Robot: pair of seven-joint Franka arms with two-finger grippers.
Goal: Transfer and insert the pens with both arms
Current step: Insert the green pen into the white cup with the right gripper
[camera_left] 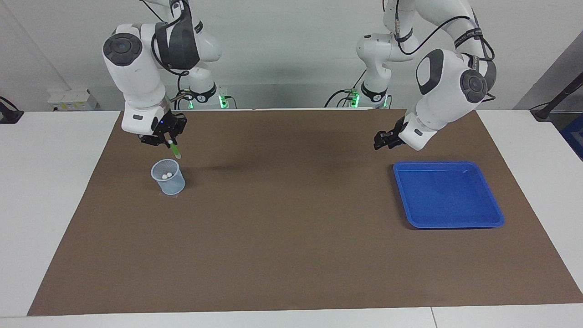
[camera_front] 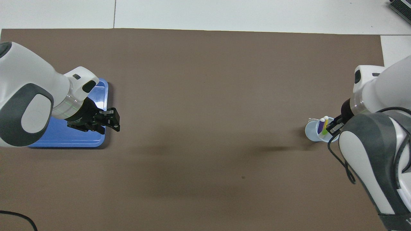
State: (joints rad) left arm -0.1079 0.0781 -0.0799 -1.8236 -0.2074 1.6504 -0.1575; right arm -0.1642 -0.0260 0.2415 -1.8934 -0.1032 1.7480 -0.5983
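Brown mat point(camera_left: 291, 228): right tool point(camera_left: 169, 142) gripping green pen point(camera_left: 175, 151) over cup point(camera_left: 168, 177); left tool point(camera_left: 381, 139), grip unclear, by blue tray point(camera_left: 448, 221).

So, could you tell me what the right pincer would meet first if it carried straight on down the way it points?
Probably the cup: the right pincer holds the green pen tip-down just above its rim, though depth is unclear.

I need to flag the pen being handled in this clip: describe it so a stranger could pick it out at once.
Start at the brown mat and go to the right arm's end, where a clear cup stands. Just above the cup, the right gripper holds the green pen pointing down. It alone is bright green and outside the cup; the other two pens stand inside.
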